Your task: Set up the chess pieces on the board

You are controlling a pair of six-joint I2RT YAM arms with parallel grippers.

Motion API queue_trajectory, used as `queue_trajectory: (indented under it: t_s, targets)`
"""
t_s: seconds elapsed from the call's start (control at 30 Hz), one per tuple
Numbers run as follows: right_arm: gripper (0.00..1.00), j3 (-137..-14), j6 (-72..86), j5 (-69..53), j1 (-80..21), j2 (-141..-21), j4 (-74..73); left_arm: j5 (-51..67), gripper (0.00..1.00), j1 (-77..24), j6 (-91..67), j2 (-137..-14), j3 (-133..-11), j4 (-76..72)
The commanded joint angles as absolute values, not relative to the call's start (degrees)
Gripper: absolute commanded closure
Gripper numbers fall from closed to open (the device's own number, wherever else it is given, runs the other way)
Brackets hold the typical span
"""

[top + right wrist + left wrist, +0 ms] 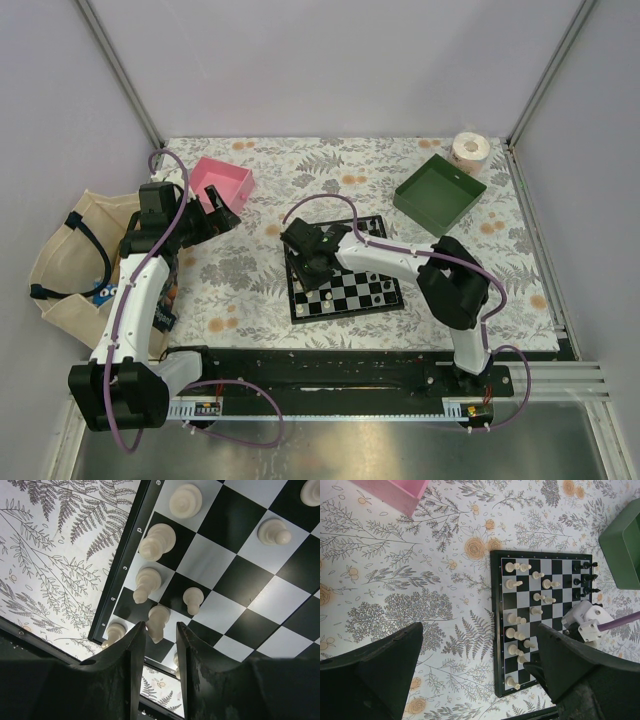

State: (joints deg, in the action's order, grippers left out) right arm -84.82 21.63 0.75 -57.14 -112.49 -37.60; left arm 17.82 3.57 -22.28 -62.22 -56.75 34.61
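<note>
The board [352, 296] lies on the table [250, 290] in front of the arms, with cream chess pieces [512, 583] along one side and a few black ones opposite. The right tool [161, 630] hangs over its far left part, fingers slightly apart around one cream piece [158, 622]; whether they pinch it I cannot tell. The left tool [479, 627] hovers spread, empty, near the pink tray [225, 180]

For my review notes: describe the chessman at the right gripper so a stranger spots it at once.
Find the board in the middle of the floral table and go to its lettered edge, lined with cream pieces. The one meant is the cream piece at the tips of the right gripper: unlike its neighbours, it sits in the gap between the two black fingers.
</note>
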Motion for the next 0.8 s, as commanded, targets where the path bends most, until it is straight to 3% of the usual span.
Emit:
queue_trajectory:
  t_s: [0.0,0.07,0.2,0.33,0.77]
  targets:
    - [0.62,-87.28,20.92,0.26,-57.83,-113.12,-37.97,19.34,0.01,3.78,-21.71,-61.79,-57.3,32.87]
    - [0.63,-87.36,20.92,0.18,-57.83,-113.12,-38.14,19.25,0.01,3.78,-21.71,-61.87,-57.3,32.96]
    - [0.79,-87.8,20.83,0.18,-57.83,-112.94,-38.58,19.25,0.01,3.69,-21.71,-61.7,-57.3,32.87]
    - [0.89,-87.8,20.83,-1.67,-58.01,-112.15,-38.67,19.34,0.01,3.78,-21.71,-61.7,-57.3,32.96]
    - [0.89,-88.68,22.67,-0.26,-59.5,-111.88,-38.23,19.34,0.01,3.78,-21.71,-61.52,-57.3,32.87]
